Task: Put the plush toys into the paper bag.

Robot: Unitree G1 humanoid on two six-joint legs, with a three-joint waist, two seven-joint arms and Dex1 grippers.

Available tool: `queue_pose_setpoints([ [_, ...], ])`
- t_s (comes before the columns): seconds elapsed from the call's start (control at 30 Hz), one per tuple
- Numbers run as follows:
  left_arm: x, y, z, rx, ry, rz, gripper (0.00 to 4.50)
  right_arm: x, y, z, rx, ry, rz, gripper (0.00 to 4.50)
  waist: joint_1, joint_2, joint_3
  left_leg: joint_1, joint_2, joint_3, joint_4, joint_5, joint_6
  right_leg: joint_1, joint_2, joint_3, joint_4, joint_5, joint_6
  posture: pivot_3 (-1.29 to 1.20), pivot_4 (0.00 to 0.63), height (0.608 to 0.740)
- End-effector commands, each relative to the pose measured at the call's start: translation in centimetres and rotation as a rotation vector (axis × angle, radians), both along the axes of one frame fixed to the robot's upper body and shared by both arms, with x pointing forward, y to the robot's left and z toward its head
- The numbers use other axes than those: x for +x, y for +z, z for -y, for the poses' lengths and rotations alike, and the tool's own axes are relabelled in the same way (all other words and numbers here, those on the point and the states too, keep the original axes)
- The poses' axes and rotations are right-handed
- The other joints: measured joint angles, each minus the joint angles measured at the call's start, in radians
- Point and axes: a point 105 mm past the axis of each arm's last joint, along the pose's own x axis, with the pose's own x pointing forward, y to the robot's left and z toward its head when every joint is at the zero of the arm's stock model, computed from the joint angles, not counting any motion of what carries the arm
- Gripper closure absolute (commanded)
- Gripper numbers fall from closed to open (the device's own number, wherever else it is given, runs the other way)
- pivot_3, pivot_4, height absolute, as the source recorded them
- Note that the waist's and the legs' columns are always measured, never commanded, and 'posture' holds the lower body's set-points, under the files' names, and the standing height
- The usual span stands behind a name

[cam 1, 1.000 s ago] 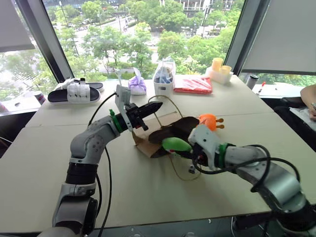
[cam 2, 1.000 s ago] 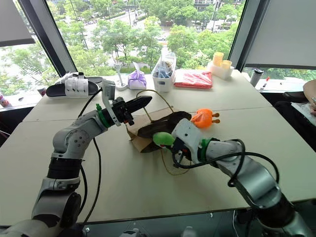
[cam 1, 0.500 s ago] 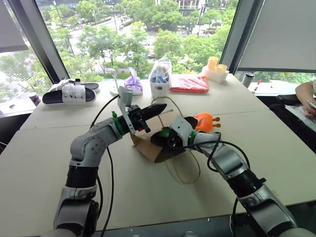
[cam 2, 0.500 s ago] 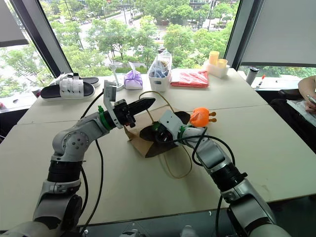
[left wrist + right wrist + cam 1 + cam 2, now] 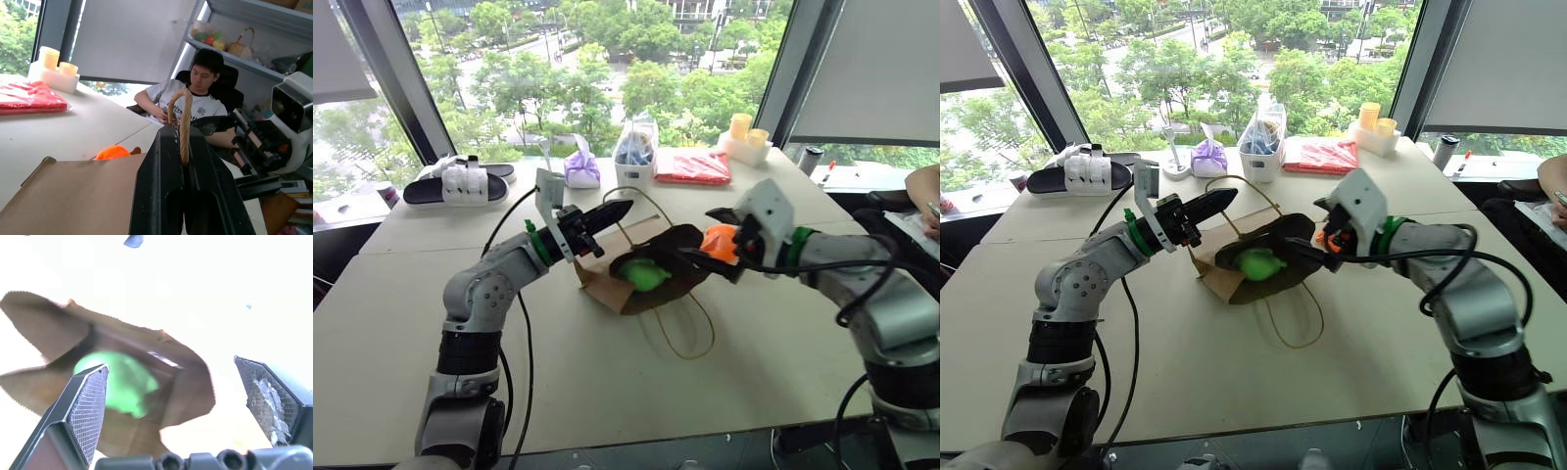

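While the paper bag point(image 5: 641, 269) lies on its side around the middle of the bench point(image 5: 607, 392), mouth gaping toward the right edge, the green plush toy point(image 5: 643, 274) is sitting right inside that opening. You can see it through the mouth in the right wrist view too, tucked between the brown walls.

The left gripper point(image 5: 612, 211) has its jaws clamped shut on one of the bag's tan loop handles point(image 5: 185, 122), holding it up off the bench; the cord runs straight between the two black fingers. The other loop point(image 5: 690, 328) just trails loose on the bench toward the near edge.

The right gripper point(image 5: 1310, 253) is hanging just outside the bag's mouth with its jaws spread wide, nothing in them. The orange plush toy point(image 5: 721, 241) is on the bench right beside the bag, on the far-right side of the mouth, partly hidden behind that gripper.

Along the far edge there's a pair of sandals point(image 5: 460, 182), a purple pouch point(image 5: 581, 169), a clear bag of blue stuff point(image 5: 636, 152) and a red packet point(image 5: 695, 166).
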Motion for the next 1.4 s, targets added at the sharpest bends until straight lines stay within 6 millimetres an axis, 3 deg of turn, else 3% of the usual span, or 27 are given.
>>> queue_pose_setpoints([
  [0.03,0.1,1.2,-1.2,-0.018,0.047,0.048,4.50,2.0,0.6,8.1,0.064,-0.309,0.041,0.08,0.003,0.000,0.000,0.000,0.000,0.001,0.000,0.000,0.000,0.001,0.000,0.000,0.000,0.000,0.000,0.00,0.150,0.740],
  [0.17,0.3,1.4,-1.5,-0.023,0.062,0.052,4.50,6.0,-3.2,10.0,0.091,-0.436,0.000,0.08,-0.005,0.000,0.000,0.001,0.000,0.003,0.001,0.000,0.000,0.002,0.000,0.002,0.000,0.000,0.000,0.00,0.150,0.740],
  [0.27,0.3,1.3,-1.5,-0.012,0.071,0.060,4.50,9.4,-5.7,10.1,0.143,-0.523,-0.018,0.08,-0.025,0.000,0.000,0.002,0.000,0.004,-0.001,0.001,-0.002,0.000,0.000,0.003,0.001,0.000,0.000,0.00,0.150,0.740],
  [0.37,0.2,1.5,-1.5,-0.012,0.075,0.064,4.50,11.9,-7.1,9.1,0.199,-0.554,-0.043,0.08,-0.034,0.001,0.000,0.002,0.001,0.005,-0.002,0.004,-0.007,-0.001,0.000,0.004,0.001,0.000,0.000,0.00,0.150,0.740],
  [0.6,0.0,1.5,-1.9,-0.007,0.116,0.075,4.50,14.7,-9.9,5.1,0.247,-0.537,-0.122,0.08,-0.042,0.001,0.000,0.000,0.000,0.003,-0.003,0.004,-0.007,-0.002,0.000,0.003,-0.001,0.000,0.000,0.00,0.150,0.740],
  [0.8,-0.3,1.4,-2.3,-0.004,0.143,0.075,4.50,15.0,-11.7,3.6,0.237,-0.547,-0.175,0.08,-0.044,0.001,0.000,0.000,0.000,0.002,-0.002,0.004,-0.008,-0.002,0.000,0.003,-0.001,0.000,0.000,0.00,0.150,0.740],
  [0.9,-0.2,1.4,-2.5,-0.003,0.159,0.076,4.50,15.0,-11.8,3.3,0.201,-0.542,-0.168,0.90,-0.046,0.001,0.000,0.000,0.000,0.002,-0.002,0.004,-0.008,-0.002,0.000,0.003,0.000,0.000,0.000,0.00,0.150,0.740],
  [1.07,-0.1,1.2,-2.6,0.002,0.167,0.073,4.50,15.3,-10.6,3.6,0.227,-0.550,-0.132,3.33,-0.047,0.001,0.000,0.000,0.000,0.002,-0.002,0.004,-0.008,-0.002,0.000,0.003,0.000,0.000,0.000,0.00,0.150,0.740],
  [1.13,0.1,1.2,-2.6,-0.002,0.169,0.072,4.50,15.4,-9.7,4.3,0.244,-0.565,-0.102,4.09,-0.047,0.001,0.000,0.000,0.000,0.002,-0.002,0.004,-0.008,-0.002,0.000,0.003,0.000,0.000,0.000,0.00,0.150,0.740],
  [1.23,0.5,1.2,-2.5,-0.007,0.172,0.070,4.50,15.1,-7.6,5.8,0.268,-0.569,-0.032,4.09,-0.045,0.002,0.001,0.000,0.000,0.002,-0.002,0.004,-0.008,-0.002,0.000,0.003,0.000,0.000,0.000,0.00,0.150,0.740],
  [1.3,1.0,1.2,-2.4,-0.007,0.183,0.066,4.50,12.8,-4.8,7.4,0.288,-0.529,0.048,4.09,-0.041,0.002,0.001,0.000,-0.001,0.001,-0.002,0.004,-0.008,-0.002,0.000,0.003,0.000,0.000,0.000,0.00,0.150,0.740],
  [1.4,1.8,1.6,-2.9,-0.034,0.204,0.048,4.50,6.8,-2.9,8.1,0.224,-0.504,0.095,4.09,-0.015,0.002,0.000,-0.002,-0.001,-0.004,-0.003,0.004,-0.007,-0.003,0.000,0.001,0.001,0.000,0.000,0.00,0.150,0.740],
])
